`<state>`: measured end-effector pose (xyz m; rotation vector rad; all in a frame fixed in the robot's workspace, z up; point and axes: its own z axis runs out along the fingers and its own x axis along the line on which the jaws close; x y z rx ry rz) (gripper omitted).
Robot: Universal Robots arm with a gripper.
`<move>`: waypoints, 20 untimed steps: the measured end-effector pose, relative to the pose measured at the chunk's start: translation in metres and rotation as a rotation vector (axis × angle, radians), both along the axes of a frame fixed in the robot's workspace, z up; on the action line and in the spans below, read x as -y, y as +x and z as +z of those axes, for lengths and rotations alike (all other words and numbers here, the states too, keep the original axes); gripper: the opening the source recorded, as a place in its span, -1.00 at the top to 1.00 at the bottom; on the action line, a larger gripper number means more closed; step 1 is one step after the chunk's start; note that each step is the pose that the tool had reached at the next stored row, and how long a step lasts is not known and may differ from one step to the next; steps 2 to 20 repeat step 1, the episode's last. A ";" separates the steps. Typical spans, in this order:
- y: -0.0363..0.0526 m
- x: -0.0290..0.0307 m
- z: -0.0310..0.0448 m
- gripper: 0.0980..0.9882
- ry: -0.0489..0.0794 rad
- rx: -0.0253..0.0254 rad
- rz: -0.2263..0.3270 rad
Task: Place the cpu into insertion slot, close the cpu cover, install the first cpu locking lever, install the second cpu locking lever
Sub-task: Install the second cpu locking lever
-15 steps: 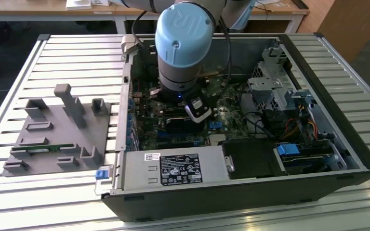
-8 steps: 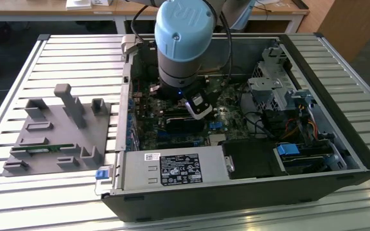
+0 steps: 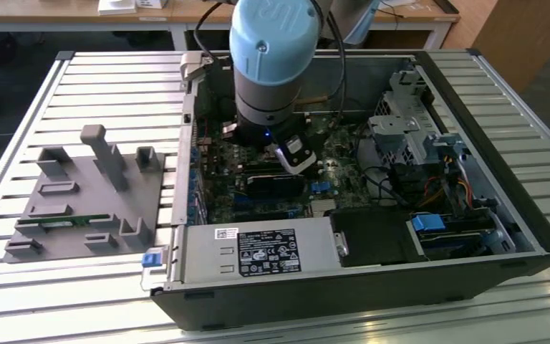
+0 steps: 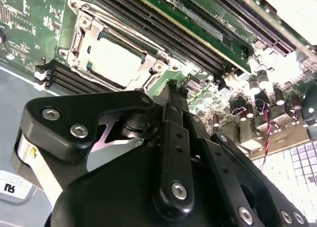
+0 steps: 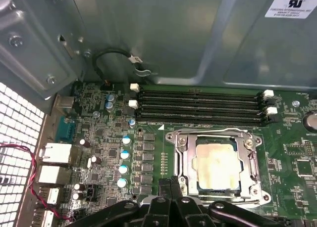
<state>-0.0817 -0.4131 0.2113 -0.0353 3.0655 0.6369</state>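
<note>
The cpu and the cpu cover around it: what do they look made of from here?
The cpu looks like a chip with a dull, pale metal top; it reflects light in a soft, matte patch rather than a mirror glare. The cpu cover looks like thin bright steel, probably plated: its edges glint sharply in both wrist views. The gripper by the frame's edge looks like black matte metal or plastic; I can't tell which.

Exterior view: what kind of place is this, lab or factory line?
Probably a lab or workshop test bench: an opened computer case lies on a slatted metal table, a grey parts fixture sits beside it, and wooden desks stand behind.
</note>
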 end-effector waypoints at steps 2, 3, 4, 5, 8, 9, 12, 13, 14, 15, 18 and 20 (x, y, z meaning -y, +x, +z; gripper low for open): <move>0.0000 0.0000 0.0010 0.98 0.000 0.0000 0.000; 0.0000 0.0000 0.0010 0.98 0.000 0.0000 0.000; 0.0000 0.0000 0.0010 0.98 0.000 0.0000 0.000; 0.0000 0.0000 0.0010 0.98 0.000 0.0000 0.000; 0.0000 0.0000 0.0010 0.98 0.000 0.0000 0.000; 0.0000 0.0000 0.0010 0.98 0.000 0.0000 0.000; 0.0000 0.0000 0.0010 0.98 0.000 0.0000 0.000; 0.0000 0.0000 0.0010 0.98 0.000 0.0000 0.000; 0.0000 0.0000 0.0010 0.98 0.000 0.0000 0.000; 0.0000 0.0000 0.0010 0.98 0.000 0.0000 0.000; 0.0000 0.0000 0.0010 0.98 0.000 0.0000 0.000; 0.0000 0.0000 0.0010 0.98 0.000 0.0000 0.000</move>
